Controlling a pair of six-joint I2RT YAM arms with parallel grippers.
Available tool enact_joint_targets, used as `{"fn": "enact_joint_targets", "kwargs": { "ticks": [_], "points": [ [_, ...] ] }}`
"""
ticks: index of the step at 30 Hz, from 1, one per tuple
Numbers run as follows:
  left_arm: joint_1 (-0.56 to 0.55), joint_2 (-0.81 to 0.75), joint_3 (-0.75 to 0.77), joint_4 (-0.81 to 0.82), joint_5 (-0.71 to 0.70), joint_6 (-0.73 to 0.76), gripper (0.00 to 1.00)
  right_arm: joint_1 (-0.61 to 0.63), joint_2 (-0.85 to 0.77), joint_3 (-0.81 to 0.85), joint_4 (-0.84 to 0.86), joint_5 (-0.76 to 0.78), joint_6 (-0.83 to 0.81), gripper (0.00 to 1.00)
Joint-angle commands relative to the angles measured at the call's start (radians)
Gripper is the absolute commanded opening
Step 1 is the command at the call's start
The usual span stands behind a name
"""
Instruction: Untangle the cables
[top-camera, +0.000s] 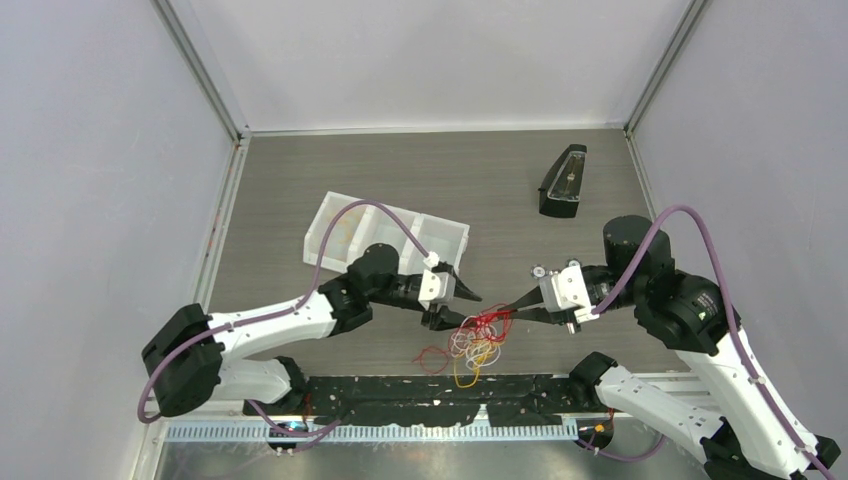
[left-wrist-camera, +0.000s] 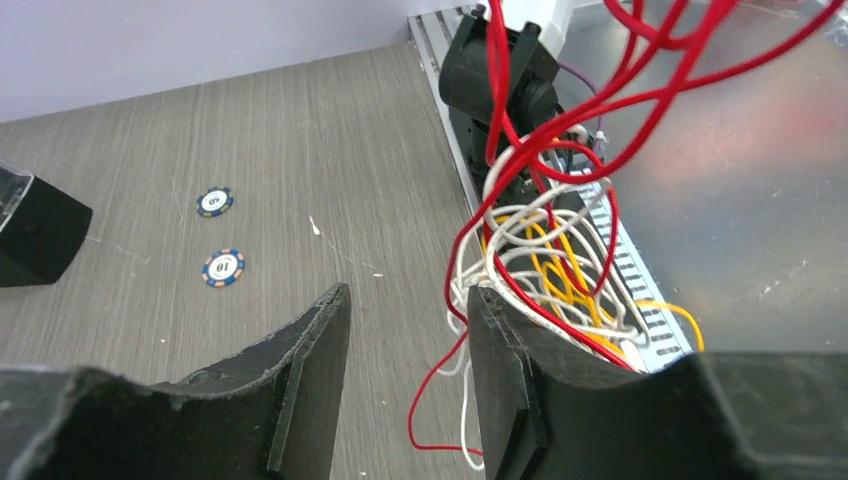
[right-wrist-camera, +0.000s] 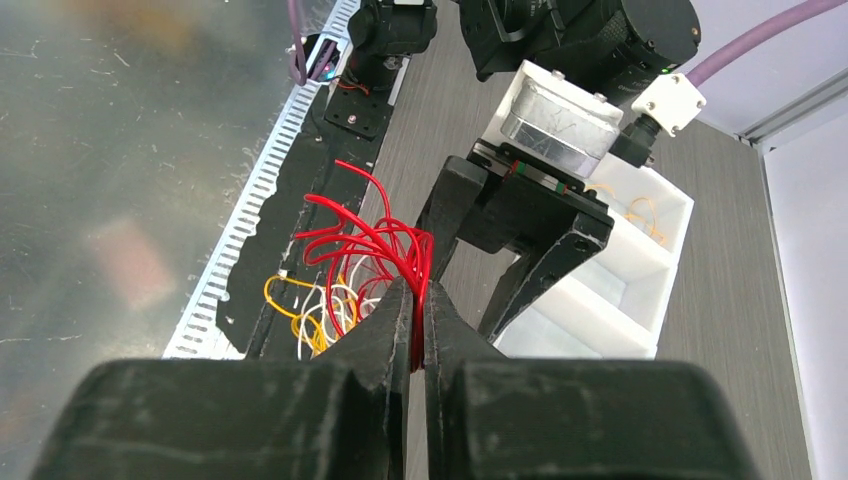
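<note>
Surface: grey wood-grain table (top-camera: 300, 170) beneath left pincer (top-camera: 460, 310) and right pincer (top-camera: 512, 312) | Walls: plain pale panels (top-camera: 430, 60) beyond and flanking both | Frame: aluminium posts (top-camera: 205, 75) at corners behind them | Light: soft, even

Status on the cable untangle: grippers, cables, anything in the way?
Right gripper shut on red cables. Left gripper open, empty, beside them. White and yellow cables knotted in with red. White tray behind, apart.

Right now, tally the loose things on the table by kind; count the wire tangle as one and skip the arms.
cable tangle: 1
white divided tray: 1
black wedge-shaped case: 1
poker chips: 2
Total: 5
Not counted: orange wire lying in the tray.
</note>
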Motion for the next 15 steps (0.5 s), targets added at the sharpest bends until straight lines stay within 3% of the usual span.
{"fn": "enact_joint_targets", "kwargs": {
  "ticks": [1,11,15],
  "points": [
    [-0.012,0.013,0.06,0.131,-0.029,-0.045,0.47,0.007,0.012,0.014,0.054,-0.032,0.013,0.05],
    [-0.023,0.021,0.066,0.171,-0.091,-0.218,0.41,0.007,0.006,-0.011,0.088,-0.022,0.029,0.05],
    [-0.04,0.026,0.043,0.206,-0.118,-0.232,0.5,0.007,0.003,-0.012,0.097,-0.016,0.035,0.05]
  ]
}}
